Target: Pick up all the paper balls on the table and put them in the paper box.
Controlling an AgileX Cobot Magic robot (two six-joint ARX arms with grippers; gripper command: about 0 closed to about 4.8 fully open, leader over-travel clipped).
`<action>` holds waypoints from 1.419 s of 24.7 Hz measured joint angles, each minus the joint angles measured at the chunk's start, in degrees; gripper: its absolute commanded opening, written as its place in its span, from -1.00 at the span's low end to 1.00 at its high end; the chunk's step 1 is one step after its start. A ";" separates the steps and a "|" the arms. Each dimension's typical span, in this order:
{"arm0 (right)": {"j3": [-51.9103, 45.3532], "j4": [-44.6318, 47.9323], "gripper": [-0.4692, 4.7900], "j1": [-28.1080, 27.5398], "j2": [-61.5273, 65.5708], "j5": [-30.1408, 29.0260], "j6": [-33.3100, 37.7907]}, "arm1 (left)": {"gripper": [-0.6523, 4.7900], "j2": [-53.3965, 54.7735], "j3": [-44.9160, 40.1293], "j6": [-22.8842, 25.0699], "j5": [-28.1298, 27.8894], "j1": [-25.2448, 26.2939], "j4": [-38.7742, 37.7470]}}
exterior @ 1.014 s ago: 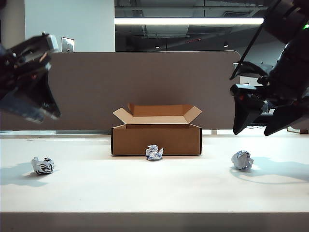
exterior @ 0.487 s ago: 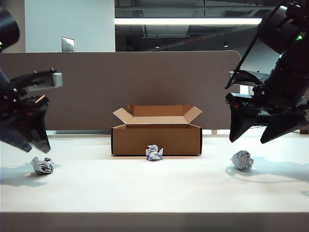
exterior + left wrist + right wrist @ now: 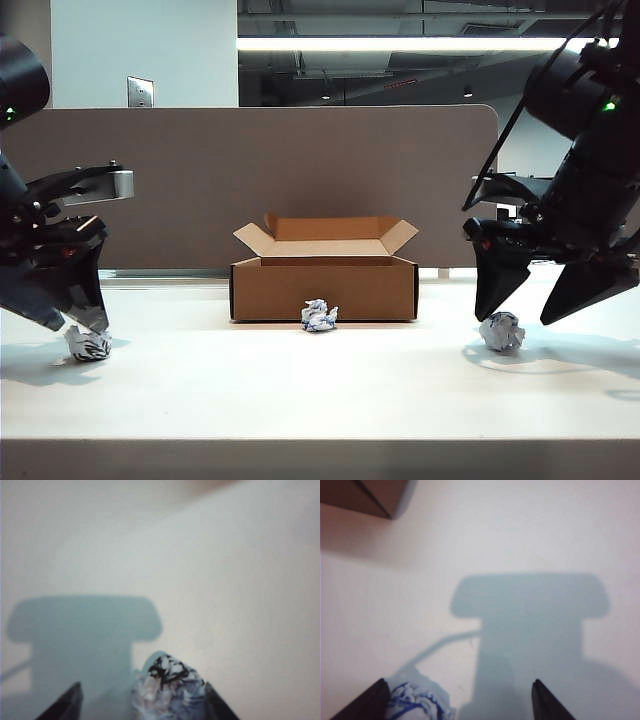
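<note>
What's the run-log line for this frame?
left gripper: open over left paper ball | right gripper: open above right paper ball | paper box: empty

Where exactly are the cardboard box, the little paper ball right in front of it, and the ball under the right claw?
paper box (image 3: pixel 324 290): exterior view, on its brown front wall.
middle paper ball (image 3: pixel 319 316): exterior view, on its crumpled centre.
right paper ball (image 3: pixel 501 332): exterior view, on its centre, below the open right gripper (image 3: pixel 535 305).
</note>
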 measured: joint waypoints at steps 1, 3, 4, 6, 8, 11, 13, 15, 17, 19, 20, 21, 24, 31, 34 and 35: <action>0.66 -0.24 0.67 0.00 0.59 -0.02 0.02 | 0.39 0.00 0.00 0.02 0.00 0.00 0.17; 1.81 -0.76 0.67 0.00 1.38 -0.04 0.02 | 0.39 0.02 0.00 0.02 0.02 0.00 0.50; 2.64 -1.18 0.67 0.00 1.81 -0.04 0.02 | 0.39 0.11 0.02 0.00 0.04 0.00 0.70; 3.87 -1.88 0.66 0.00 2.43 -0.17 0.04 | 0.39 0.52 0.11 0.00 0.33 0.00 0.92; 4.15 -2.38 0.66 0.02 2.64 -0.76 0.04 | 0.39 1.88 0.17 -0.39 1.99 0.00 0.79; 4.13 -4.04 0.66 0.02 2.71 -1.22 0.48 | 0.39 2.99 0.17 -0.87 2.51 0.00 0.76; 4.13 -4.83 0.66 0.00 2.71 -2.19 1.09 | 0.39 3.54 0.17 -0.90 2.64 0.00 0.66; 4.13 -5.84 0.65 0.02 2.71 -3.30 1.55 | 0.39 3.56 0.20 -0.94 2.67 0.00 0.72; 4.13 -7.58 0.65 0.02 2.71 -3.87 1.79 | 0.39 3.56 0.22 -1.16 2.67 0.00 0.68; 4.13 -8.59 0.63 0.02 2.71 -3.89 1.79 | 0.39 3.56 0.22 -1.73 2.67 0.00 0.63; 4.15 -8.68 0.57 0.02 2.69 -3.89 1.81 | 0.39 3.56 0.24 -1.79 2.67 0.00 0.59; 4.15 -8.79 0.52 0.02 2.69 -3.89 1.79 | 0.39 3.56 0.24 -1.90 2.67 0.00 0.57; 4.20 -9.55 0.43 0.00 2.67 -3.89 1.81 | 0.38 3.56 0.28 -1.95 4.02 0.00 0.26; 4.22 -10.01 0.11 0.11 2.67 -3.85 1.81 | 0.37 3.52 0.37 -2.21 4.94 0.00 -0.33; 4.22 -10.93 -0.11 1.09 2.67 -3.63 1.79 | 0.34 3.50 0.42 -2.27 5.09 0.00 -0.59; 4.22 -11.04 -0.16 1.49 2.67 -3.63 1.81 | 0.33 3.52 0.42 -2.29 5.09 0.00 -0.61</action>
